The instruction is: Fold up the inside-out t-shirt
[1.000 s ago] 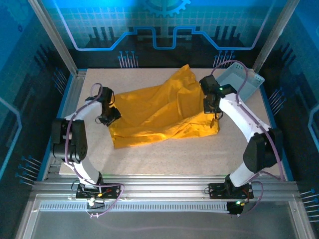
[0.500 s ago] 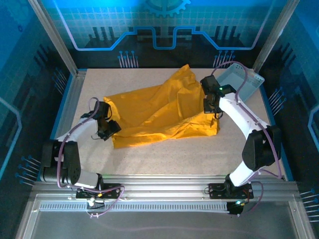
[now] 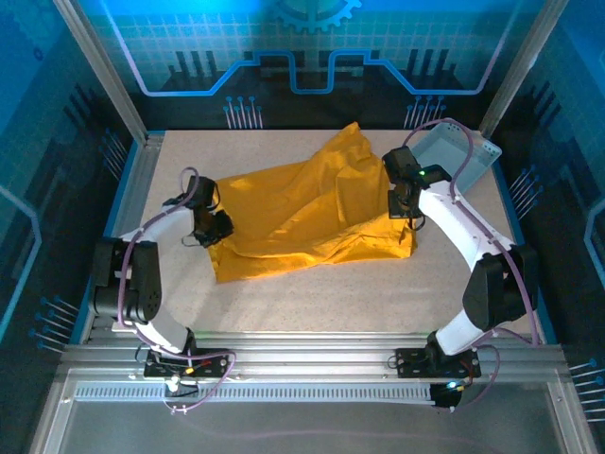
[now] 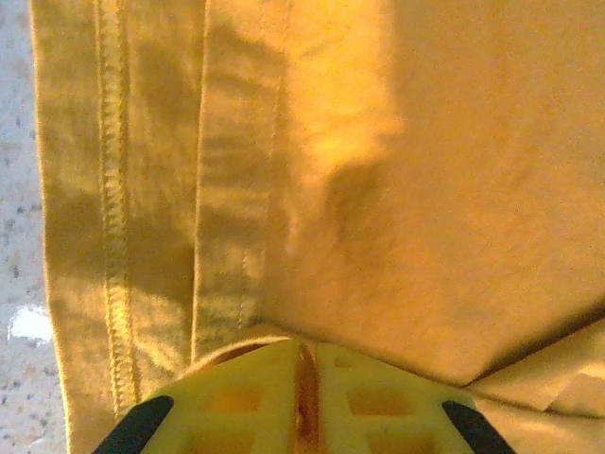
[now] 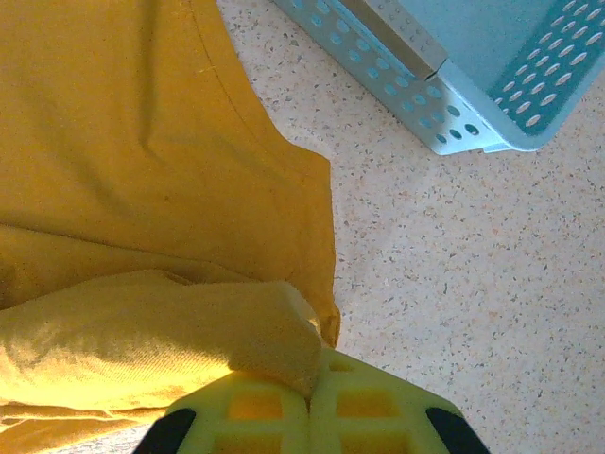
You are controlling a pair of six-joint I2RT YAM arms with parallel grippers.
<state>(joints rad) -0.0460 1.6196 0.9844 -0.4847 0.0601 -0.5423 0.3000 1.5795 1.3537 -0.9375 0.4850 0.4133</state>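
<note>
The mustard-yellow t-shirt [image 3: 307,213] lies crumpled across the middle of the table, seams showing. At its left edge my left gripper [image 3: 216,227] is closing on the t-shirt; in the left wrist view the cloth [image 4: 378,170] runs down into the thin slit between the nearly closed jaws of the left gripper [image 4: 304,355], beside a stitched hem [image 4: 113,189]. At the t-shirt's right edge my right gripper [image 3: 402,210] is shut on a fold of cloth [image 5: 170,331], which drapes over the yellow jaws of the right gripper [image 5: 312,388].
A pale blue perforated basket [image 3: 456,154] stands at the back right, just behind the right arm, and its wall [image 5: 454,104] shows at the top of the right wrist view. Bare speckled tabletop [image 3: 331,293] lies in front of the t-shirt. Metal frame rails border the table.
The left gripper moved in onto the t-shirt's left edge and is closing on the cloth. The right gripper has kept its hold and barely moved.
</note>
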